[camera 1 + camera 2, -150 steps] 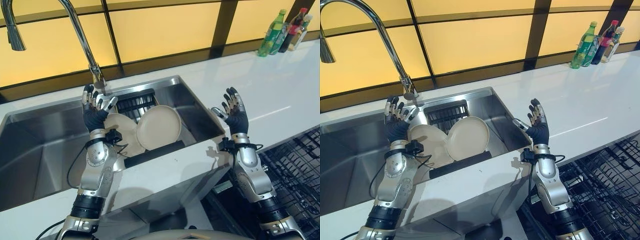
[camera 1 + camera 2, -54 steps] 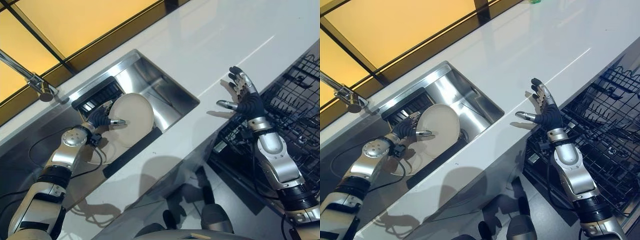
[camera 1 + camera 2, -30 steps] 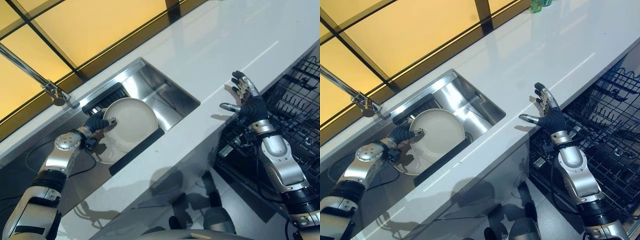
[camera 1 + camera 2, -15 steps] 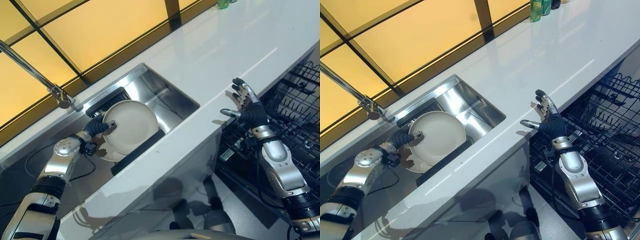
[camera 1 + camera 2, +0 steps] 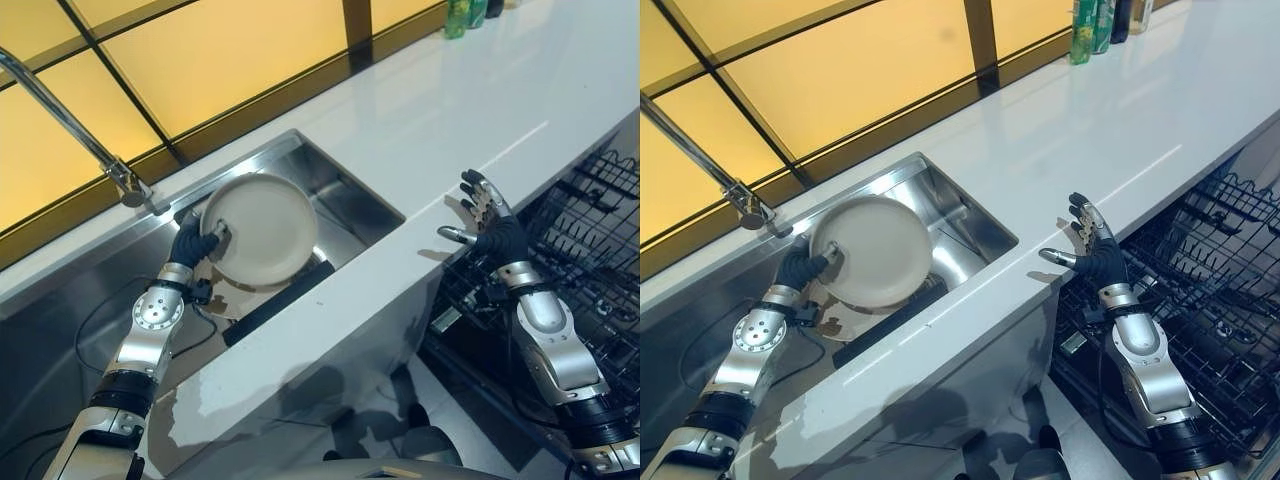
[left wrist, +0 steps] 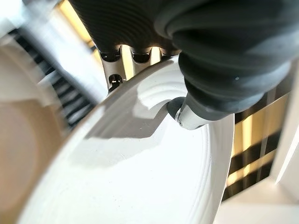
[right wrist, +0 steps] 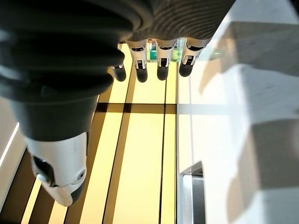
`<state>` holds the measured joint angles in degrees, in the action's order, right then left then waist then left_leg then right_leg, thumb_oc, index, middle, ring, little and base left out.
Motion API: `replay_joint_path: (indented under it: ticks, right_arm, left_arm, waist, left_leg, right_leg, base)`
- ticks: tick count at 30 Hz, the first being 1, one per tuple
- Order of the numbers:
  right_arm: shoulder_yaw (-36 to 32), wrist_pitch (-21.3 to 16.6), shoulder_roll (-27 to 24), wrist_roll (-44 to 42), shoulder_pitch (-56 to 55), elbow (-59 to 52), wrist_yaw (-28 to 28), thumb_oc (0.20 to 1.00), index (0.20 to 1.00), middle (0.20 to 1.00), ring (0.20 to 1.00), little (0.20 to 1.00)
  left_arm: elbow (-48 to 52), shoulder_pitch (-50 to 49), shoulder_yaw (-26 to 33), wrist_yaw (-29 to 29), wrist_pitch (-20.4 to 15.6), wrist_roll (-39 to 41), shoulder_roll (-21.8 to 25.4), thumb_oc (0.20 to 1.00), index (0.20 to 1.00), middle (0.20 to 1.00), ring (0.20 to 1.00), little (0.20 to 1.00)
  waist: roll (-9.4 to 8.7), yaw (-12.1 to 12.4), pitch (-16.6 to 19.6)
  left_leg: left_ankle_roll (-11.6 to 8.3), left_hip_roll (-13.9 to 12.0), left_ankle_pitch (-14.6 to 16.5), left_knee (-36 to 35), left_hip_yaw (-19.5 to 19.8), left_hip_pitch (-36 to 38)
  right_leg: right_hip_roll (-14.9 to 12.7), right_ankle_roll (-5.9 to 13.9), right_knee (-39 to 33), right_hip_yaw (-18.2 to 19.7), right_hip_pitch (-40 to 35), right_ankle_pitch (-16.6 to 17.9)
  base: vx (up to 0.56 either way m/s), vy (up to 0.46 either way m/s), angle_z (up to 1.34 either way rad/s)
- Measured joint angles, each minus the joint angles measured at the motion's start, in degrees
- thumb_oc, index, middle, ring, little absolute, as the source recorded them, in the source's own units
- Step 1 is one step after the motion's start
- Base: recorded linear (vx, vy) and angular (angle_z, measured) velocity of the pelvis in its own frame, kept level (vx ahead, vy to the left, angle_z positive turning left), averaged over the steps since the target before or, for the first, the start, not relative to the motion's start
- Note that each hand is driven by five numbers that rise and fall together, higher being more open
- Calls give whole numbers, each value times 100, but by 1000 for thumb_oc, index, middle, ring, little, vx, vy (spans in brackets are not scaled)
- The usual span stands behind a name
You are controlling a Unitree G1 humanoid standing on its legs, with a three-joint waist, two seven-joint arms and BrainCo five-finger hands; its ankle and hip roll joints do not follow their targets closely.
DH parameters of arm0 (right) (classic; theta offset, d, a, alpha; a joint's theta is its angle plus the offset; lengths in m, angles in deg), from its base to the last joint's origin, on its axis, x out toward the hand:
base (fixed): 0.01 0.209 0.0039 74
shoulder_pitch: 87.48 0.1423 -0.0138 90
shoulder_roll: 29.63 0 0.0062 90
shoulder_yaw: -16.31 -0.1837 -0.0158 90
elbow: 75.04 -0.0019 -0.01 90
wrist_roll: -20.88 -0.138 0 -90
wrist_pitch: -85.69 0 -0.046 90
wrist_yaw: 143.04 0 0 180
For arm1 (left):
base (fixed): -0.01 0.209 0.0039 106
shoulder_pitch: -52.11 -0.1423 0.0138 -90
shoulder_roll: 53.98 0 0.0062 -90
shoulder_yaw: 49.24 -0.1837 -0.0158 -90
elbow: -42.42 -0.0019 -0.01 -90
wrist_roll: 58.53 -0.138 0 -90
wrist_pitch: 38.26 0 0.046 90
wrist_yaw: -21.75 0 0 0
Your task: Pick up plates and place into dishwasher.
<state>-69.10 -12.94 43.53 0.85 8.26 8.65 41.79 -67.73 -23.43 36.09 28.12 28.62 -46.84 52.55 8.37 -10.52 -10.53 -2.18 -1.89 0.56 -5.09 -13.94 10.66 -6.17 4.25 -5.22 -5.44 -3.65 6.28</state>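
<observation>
Left hand [image 5: 193,243] pinching a plate [image 5: 260,228] by its rim, fingers curled round it, held tilted above the sink [image 5: 345,205]. Right hand [image 5: 492,232] raised beside the countertop [image 5: 440,130], fingers spread open, above the dishwasher rack [image 5: 590,250].

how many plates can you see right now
2. One plate is lifted above the sink, pinched at its rim by the left hand. A second plate lies in the sink beneath it, mostly hidden; more could be underneath.
</observation>
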Motion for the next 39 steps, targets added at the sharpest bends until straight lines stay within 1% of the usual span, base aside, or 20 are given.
replay_joint_path:
  ticks: [2,6,11,15,19,21,25,28,32,35,39]
  right_arm:
    - [40,-1,31,95,83,-14,92,1000,1000,1000,1000,1000]
    - [62,-4,65,159,427,-61,135,1000,1000,1000,1000,1000]
    - [63,-19,132,291,553,-293,81,1000,1000,1000,1000,1000]
    - [106,-8,300,300,556,-403,-26,1000,1000,1000,1000,1000]
    - [446,11,397,249,695,-512,-55,1000,1000,1000,1000,1000]
    - [631,50,522,230,920,-517,-102,1000,1000,1000,1000,1000]
    - [994,200,588,-130,1190,-734,-262,1000,1000,1000,1000,1000]
    - [1094,281,761,-319,1216,-803,-358,1000,1000,1000,1000,1000]
    - [1417,402,790,-382,1220,-889,-474,1000,1000,1000,1000,1000]
    - [1468,418,832,-440,1221,-889,-515,1000,1000,1000,1000,1000]
    - [1472,420,833,-564,1221,-889,-574,1000,1000,1000,1000,1000]
  left_arm:
    - [229,-9,92,342,-157,-210,-31,200,200,200,200,200]
    - [588,-11,223,696,-450,-386,-33,200,200,200,200,200]
    - [968,-11,360,925,-754,-517,-35,200,200,200,200,200]
    - [1459,-18,433,989,-889,-544,-38,200,200,200,200,200]
    - [1734,-17,378,902,-944,-541,-40,200,200,200,200,200]
    - [1855,-17,316,763,-942,-538,-48,200,200,200,200,200]
    - [1951,0,27,451,-941,-533,-99,200,200,200,200,200]
    - [2061,0,-167,347,-934,-536,-228,200,200,200,200,200]
    - [2409,15,-461,208,-953,-540,-309,200,200,200,200,200]
    - [2522,48,-658,81,-976,-556,-302,200,200,200,200,200]
    - [2542,82,-704,36,-984,-601,-286,200,200,200,200,200]
  waist:
    - [-83,84,44]
    - [-232,279,135]
    - [-405,521,237]
    - [-568,680,375]
    - [-700,699,532]
    - [-728,707,559]
    - [-724,737,617]
    - [-728,827,622]
    - [-733,841,629]
    - [-738,839,652]
    - [-744,834,733]
  left_leg:
    - [-1,-3,-3,1,17,-1]
    - [-1,-7,-5,3,77,17]
    - [-3,-18,-6,1,166,77]
    - [-10,-25,-10,1,216,79]
    - [-13,-21,-22,-18,303,73]
    - [-13,-23,-23,-28,312,76]
    - [-14,-23,-25,1,339,78]
    - [-15,-23,-31,3,349,79]
    - [-16,-23,-33,4,364,76]
    - [-16,-23,-35,3,366,76]
    - [-16,-23,-35,1,363,77]
  right_leg:
    - [1,-1,0,-29,-11,1]
    - [-2,-1,0,-92,-61,1]
    - [-1,-8,-4,-170,-169,-33]
    - [-2,-14,-3,-222,-197,-43]
    - [-8,-10,-11,-302,-235,-66]
    - [-9,-11,-24,-306,-247,-67]
    - [-6,-14,-6,-317,-269,-74]
    - [-4,-15,-3,-319,-265,-73]
    - [-4,-15,0,-336,-269,-74]
    - [-3,-15,0,-336,-270,-74]
    - [-2,-15,0,-334,-269,-74]
  base:
    - [9,-107,4]
    - [4,-96,8]
    - [8,-70,10]
    - [-1,-65,6]
    - [-25,-54,10]
    - [-41,-42,3]
    - [-32,-37,3]
    - [-15,-49,1]
    - [-22,-45,2]
    - [-6,-12,0]
    - [0,0,0]
